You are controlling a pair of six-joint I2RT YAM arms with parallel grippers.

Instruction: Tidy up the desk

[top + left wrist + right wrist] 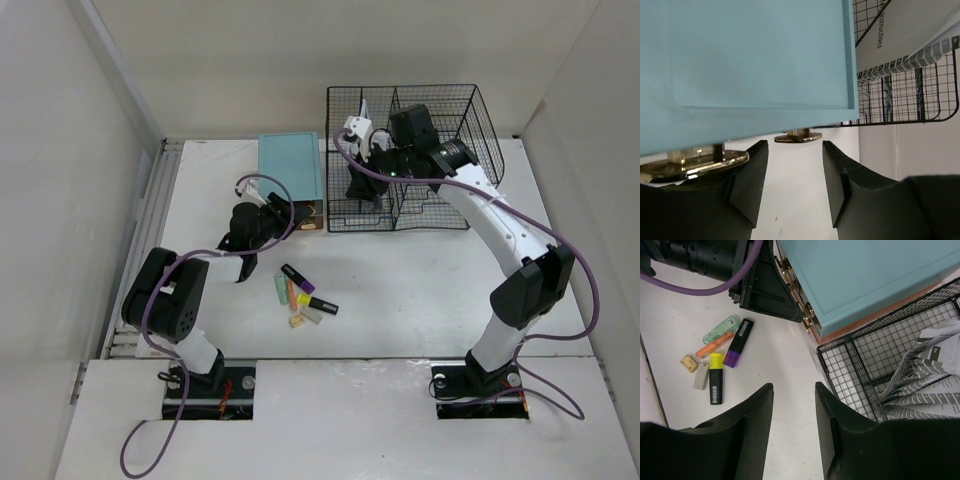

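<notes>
White desk: we see left hand and right hand both released; markers lie near the left arm.

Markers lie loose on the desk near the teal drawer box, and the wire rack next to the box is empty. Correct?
Not quite. The wire rack is not empty: the right wrist view shows folded printed papers in it. The markers do lie loose on the desk near the teal drawer box.
</notes>
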